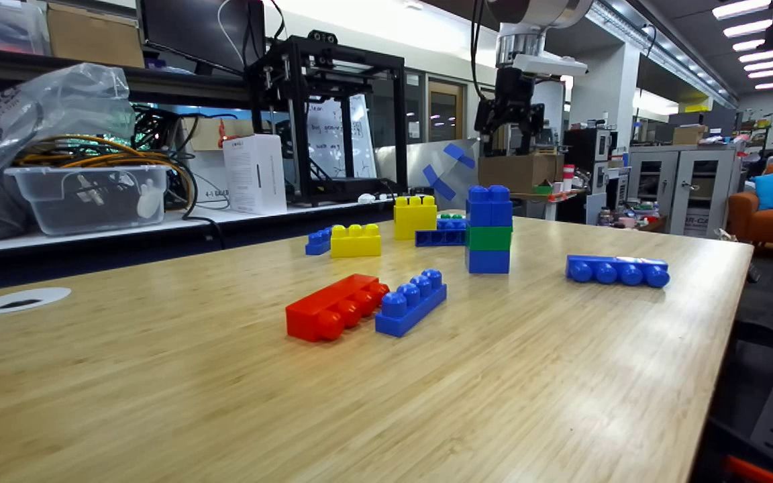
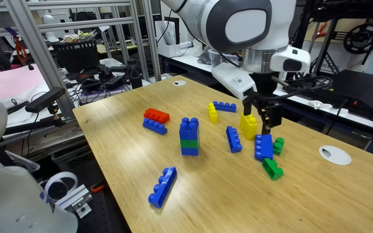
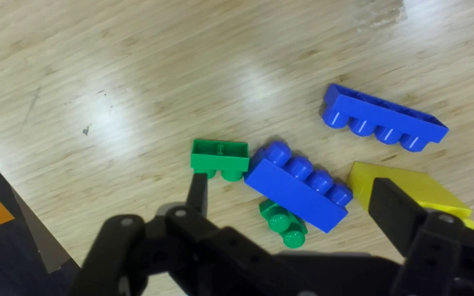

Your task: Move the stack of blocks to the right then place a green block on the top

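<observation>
Jaws stand wide apart, empty. In an exterior view the stack [image 2: 189, 137] stands upright, left of them. Fetching likely comes now: choose the far green block [image 2: 277, 149], studs up; the near green block [image 2: 272, 169], tipped over, would need turning. Lower squarely, avoiding the blue block [image 2: 264, 148] beside both.

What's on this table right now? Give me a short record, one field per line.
Stack of blocks: upright; blue, green, blue layers; top studs bare
Green blocks: two, loose, close to the same blue brick
Loose blue bricks: five
Yellow bricks: two, one taller
Red brick: beside another blue brick
End effector: open, holding nothing, above the tabletop
</observation>
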`<state>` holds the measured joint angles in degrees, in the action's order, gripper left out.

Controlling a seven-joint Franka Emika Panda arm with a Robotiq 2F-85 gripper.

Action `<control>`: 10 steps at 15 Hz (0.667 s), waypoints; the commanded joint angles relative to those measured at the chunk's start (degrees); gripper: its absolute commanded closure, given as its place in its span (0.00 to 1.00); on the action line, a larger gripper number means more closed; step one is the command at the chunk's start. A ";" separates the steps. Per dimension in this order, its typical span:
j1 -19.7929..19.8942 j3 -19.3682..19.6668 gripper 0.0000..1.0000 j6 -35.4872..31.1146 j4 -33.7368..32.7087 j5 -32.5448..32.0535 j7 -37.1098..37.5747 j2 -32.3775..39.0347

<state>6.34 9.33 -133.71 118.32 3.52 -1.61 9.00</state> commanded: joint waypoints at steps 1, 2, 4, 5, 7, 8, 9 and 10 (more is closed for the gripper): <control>1.06 -0.29 0.00 8.04 -6.89 -1.20 1.42 4.61; 1.27 -0.26 0.00 10.59 -8.50 -1.26 1.39 5.71; 1.77 -0.20 0.00 14.66 -11.18 -1.23 1.25 7.66; 2.07 -0.20 0.00 16.20 -12.21 -1.05 1.11 8.54; 2.48 -0.16 0.00 18.84 -14.11 -1.11 1.31 10.35; 2.58 -0.16 0.00 19.59 -14.88 -1.20 1.51 11.33; 2.77 -0.26 0.00 19.94 -15.53 -1.03 1.17 12.17; 2.84 -0.37 0.00 19.59 -16.00 -0.90 1.08 13.15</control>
<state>8.35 9.59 -116.62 105.64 2.95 -0.88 19.22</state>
